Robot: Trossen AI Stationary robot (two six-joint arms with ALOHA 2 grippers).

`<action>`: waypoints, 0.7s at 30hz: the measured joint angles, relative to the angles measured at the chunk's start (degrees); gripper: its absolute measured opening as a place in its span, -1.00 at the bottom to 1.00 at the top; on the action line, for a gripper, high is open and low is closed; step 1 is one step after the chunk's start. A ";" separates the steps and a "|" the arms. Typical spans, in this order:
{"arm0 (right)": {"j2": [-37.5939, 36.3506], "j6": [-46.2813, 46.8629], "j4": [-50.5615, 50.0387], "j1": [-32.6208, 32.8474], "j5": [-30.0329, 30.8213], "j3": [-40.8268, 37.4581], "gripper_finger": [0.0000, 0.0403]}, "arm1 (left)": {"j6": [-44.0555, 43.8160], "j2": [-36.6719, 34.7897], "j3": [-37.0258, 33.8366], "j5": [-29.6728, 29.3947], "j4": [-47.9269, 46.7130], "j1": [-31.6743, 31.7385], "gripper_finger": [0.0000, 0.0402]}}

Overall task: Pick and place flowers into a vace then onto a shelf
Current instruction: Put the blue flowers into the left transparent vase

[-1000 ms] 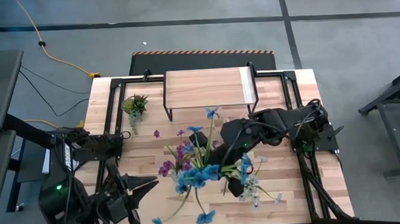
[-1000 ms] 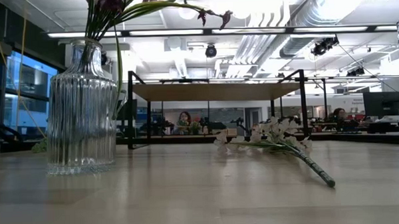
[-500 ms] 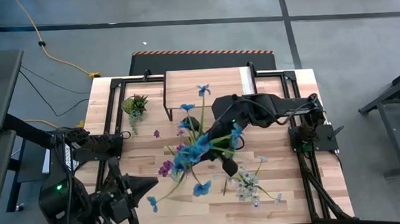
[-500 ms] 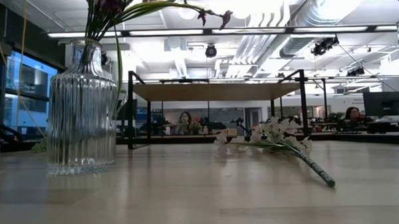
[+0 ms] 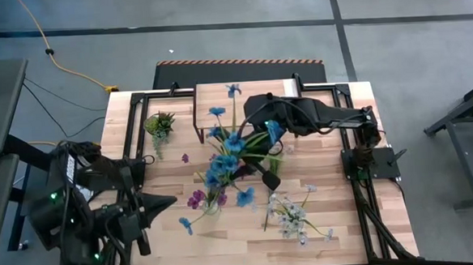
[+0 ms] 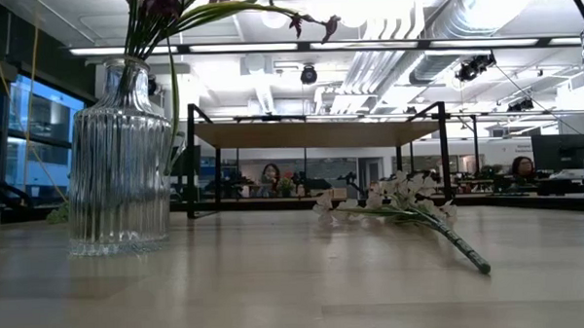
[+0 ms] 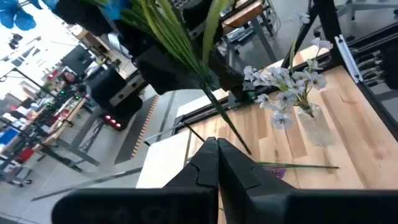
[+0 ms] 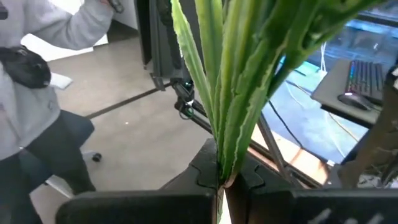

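**Blue spray lifted and swung twd the shelf – left jaws now shut**

High view: we see the right gripper (image 5: 269,179) has carried the blue spray (image 5: 226,161) from the table's front up twd the shelf (image 5: 210,95), blossoms now overhanging its front edge; the left gripper (image 5: 163,203) waits at the front-left, fingers gone from slightly apart to together. Low view: nothing differs – vase (image 6: 117,160) w/ purple stems (image 6: 170,8) stands put, white spray (image 6: 401,204) lies flat on the wood. Left wrist: fingers pressed together, empty. Right wrist: jaws clamped on green stems – so we judge the blue spray is en route to a vase, not yet in.
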 joint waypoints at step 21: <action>7.19 4.25 6.30 1.01 -8.02 -0.02 -1.00 | 0.72 -3.38 0.00 0.42 0.02 0.01 -0.81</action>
